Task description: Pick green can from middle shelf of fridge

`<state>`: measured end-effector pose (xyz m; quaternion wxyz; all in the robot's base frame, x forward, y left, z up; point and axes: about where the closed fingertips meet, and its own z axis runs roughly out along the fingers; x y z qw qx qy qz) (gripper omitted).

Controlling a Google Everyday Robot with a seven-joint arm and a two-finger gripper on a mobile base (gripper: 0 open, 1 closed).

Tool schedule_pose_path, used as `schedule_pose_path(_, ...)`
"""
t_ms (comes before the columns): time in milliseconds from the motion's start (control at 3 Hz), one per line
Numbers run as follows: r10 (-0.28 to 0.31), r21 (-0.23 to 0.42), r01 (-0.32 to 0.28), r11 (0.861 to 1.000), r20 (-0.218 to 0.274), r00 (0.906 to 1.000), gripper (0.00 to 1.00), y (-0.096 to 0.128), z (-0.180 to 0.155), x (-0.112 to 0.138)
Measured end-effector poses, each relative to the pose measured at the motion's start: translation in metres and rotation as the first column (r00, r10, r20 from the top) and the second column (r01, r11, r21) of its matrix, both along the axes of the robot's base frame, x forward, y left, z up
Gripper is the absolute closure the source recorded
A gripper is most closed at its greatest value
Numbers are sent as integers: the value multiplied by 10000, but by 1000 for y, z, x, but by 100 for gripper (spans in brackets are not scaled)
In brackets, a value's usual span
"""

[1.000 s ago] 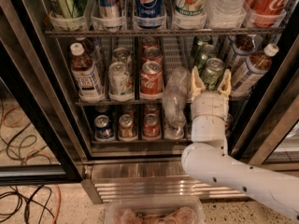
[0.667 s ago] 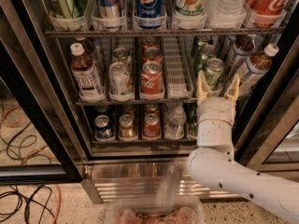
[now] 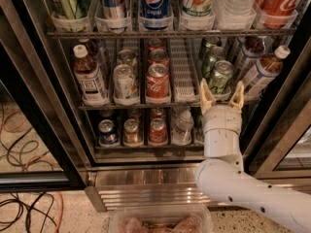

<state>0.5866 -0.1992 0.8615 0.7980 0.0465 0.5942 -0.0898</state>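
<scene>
The hand (image 3: 222, 92), fingers spread apart, faces the green can (image 3: 221, 74) at its twelve o'clock on the middle shelf (image 3: 181, 76), seemingly aligned to straddle it.

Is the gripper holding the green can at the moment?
No, the gripper is open, poised just before the green can on the middle shelf.

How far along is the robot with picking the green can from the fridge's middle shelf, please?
Done: the gripper is lined up at the front of the grey wire middle shelf, just before the dark green aluminium can. In hand: the approach, with fingers open and holding nothing. Left: reach in, close on the can and lift it out of the tall glass-door fridge.
</scene>
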Motion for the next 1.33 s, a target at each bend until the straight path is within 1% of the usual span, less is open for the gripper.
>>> schedule_pose_path(333,385,-33,-385,9993,-51,9992,32,12,-2,5)
schedule_pose_path(667,507,13,-507,9987,16,9987,32,19,3,19)
schedule_pose_path(1000,404,94,-405,9991,99,9991,32,19,9,36)
schedule_pose_path(1333,159,191,-159,9997,48,9999,32,12,6,40)
